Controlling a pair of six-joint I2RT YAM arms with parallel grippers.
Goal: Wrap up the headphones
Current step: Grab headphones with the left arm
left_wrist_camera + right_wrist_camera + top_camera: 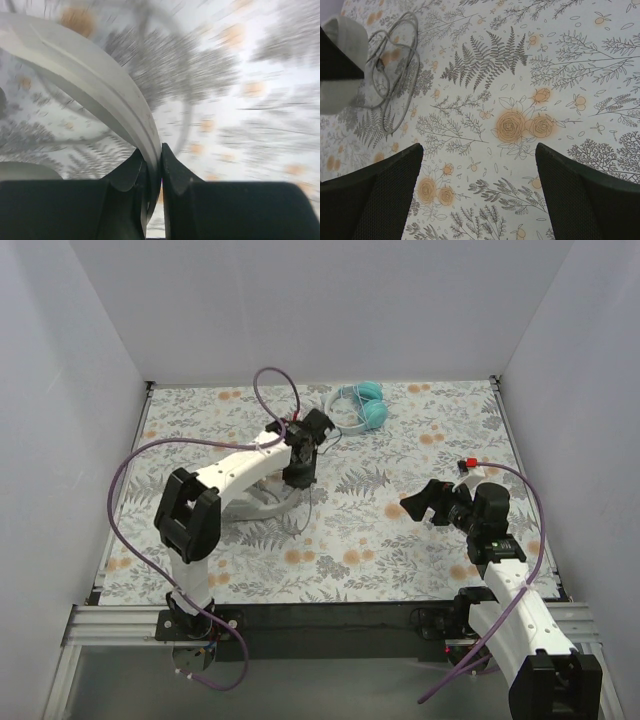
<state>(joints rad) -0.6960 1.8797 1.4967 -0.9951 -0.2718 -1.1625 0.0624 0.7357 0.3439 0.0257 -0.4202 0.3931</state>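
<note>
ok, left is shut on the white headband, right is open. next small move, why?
Probably bring the right gripper toward the grey cable: it lies in loose loops on the table, unwrapped, while the left gripper clamps the headband.

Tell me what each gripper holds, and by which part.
The left gripper clamps the white-grey headphones by the headband; the right gripper is open, empty.

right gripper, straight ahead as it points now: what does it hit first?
The right gripper would likely meet the floral table cover first; nothing lies between its open fingers. The grey cable sits off to the side.
</note>
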